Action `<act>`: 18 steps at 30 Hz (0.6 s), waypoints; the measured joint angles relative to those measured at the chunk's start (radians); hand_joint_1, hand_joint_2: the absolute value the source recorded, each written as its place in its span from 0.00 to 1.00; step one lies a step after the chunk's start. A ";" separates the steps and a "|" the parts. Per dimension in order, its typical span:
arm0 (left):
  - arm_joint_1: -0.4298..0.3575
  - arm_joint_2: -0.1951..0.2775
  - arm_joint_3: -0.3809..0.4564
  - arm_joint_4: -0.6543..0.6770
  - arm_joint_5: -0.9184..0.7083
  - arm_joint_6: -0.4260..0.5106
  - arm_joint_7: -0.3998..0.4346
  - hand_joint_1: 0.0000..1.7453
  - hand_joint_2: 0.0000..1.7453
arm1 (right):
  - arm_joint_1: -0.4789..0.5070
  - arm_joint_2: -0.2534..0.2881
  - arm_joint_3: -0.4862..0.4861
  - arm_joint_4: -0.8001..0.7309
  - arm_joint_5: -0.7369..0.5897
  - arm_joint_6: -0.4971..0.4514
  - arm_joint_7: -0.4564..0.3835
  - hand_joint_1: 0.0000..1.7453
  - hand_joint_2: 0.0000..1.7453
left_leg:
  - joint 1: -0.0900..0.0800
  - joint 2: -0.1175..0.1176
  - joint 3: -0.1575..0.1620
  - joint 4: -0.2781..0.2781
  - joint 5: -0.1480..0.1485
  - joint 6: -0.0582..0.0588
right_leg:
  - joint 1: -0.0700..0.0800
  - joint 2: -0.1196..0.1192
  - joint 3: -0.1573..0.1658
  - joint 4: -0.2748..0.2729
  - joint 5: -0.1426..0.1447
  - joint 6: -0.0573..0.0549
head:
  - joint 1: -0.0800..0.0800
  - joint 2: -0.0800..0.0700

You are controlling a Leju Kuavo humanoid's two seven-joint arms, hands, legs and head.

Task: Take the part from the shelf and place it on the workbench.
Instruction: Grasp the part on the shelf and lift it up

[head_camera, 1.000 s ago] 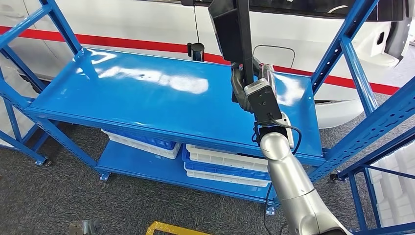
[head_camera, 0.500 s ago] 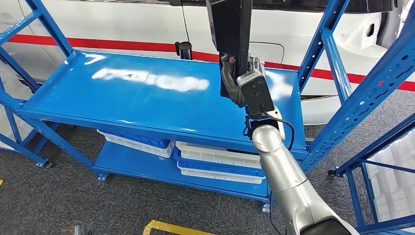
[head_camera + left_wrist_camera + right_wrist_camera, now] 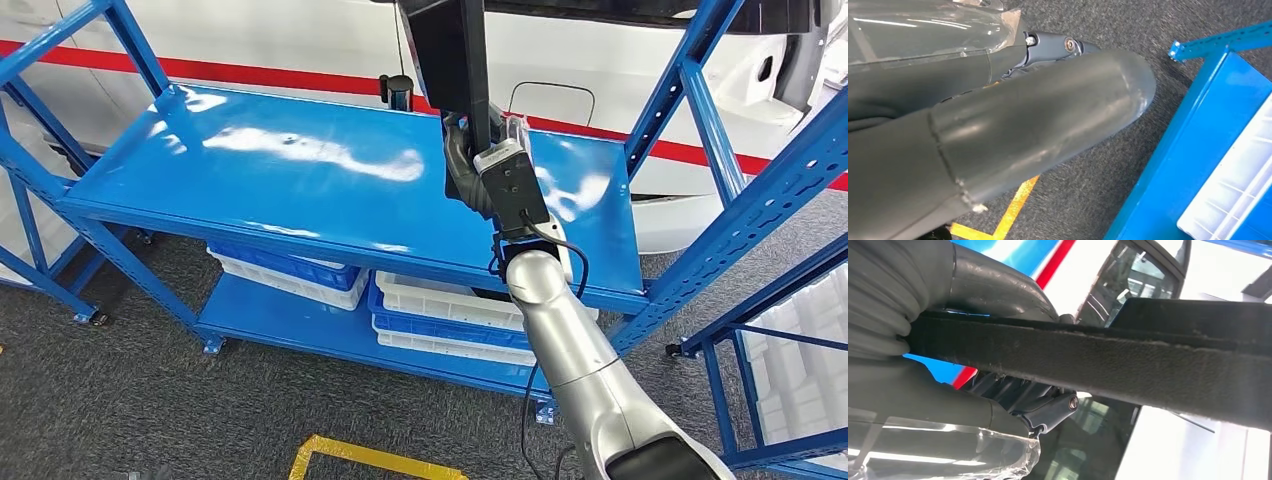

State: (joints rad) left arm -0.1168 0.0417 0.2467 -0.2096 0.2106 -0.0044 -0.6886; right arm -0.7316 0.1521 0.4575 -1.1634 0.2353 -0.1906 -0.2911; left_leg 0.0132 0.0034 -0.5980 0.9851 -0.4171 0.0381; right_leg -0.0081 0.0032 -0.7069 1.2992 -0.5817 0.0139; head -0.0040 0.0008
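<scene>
Silver right arm raised | right hand (image 3: 478,165) grips black part (image 3: 447,55) (upright)

The head view looks forward and down from high on the body, over the right hand (image 3: 480,165) to the blue shelf (image 3: 330,180) beyond it. The right wrist view sits close behind that hand, facing past the black part (image 3: 1128,365) toward the white car (image 3: 1198,270); both views share these. The left wrist view points down at the carpet (image 3: 1128,165), close beside the shelf's lower level.
</scene>
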 joint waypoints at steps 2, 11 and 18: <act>0.000 0.003 0.000 0.000 0.006 -0.001 0.000 0.00 0.00 | -0.004 0.001 0.002 0.014 -0.007 -0.002 -0.007 0.90 1.00 | 0.000 -0.001 -0.014 0.001 0.012 -0.004 | -0.001 -0.001 0.063 -0.077 0.023 0.014 | 0.000 0.000; 0.013 0.015 0.000 0.002 0.030 0.007 0.001 0.00 0.00 | -0.038 0.038 0.013 0.042 -0.035 -0.003 -0.013 0.90 1.00 | 0.004 -0.005 -0.070 0.073 -0.027 -0.055 | -0.010 -0.002 0.171 -0.308 0.109 -0.029 | -0.003 0.000; 0.028 0.022 0.000 0.004 0.047 -0.006 0.000 0.00 0.00 | -0.037 0.048 0.014 0.041 -0.053 -0.013 -0.014 0.90 1.00 | 0.022 -0.006 -0.034 0.204 -0.098 -0.081 | -0.009 -0.005 0.110 -0.300 0.159 -0.028 | -0.005 0.000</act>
State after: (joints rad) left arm -0.0887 0.0641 0.2464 -0.2052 0.2580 -0.0100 -0.6886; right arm -0.7685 0.2003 0.4715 -1.1225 0.1820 -0.2041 -0.3048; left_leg 0.0350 -0.0022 -0.6316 1.1888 -0.5152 -0.0424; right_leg -0.0173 -0.0018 -0.5969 0.9989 -0.4224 -0.0137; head -0.0093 0.0008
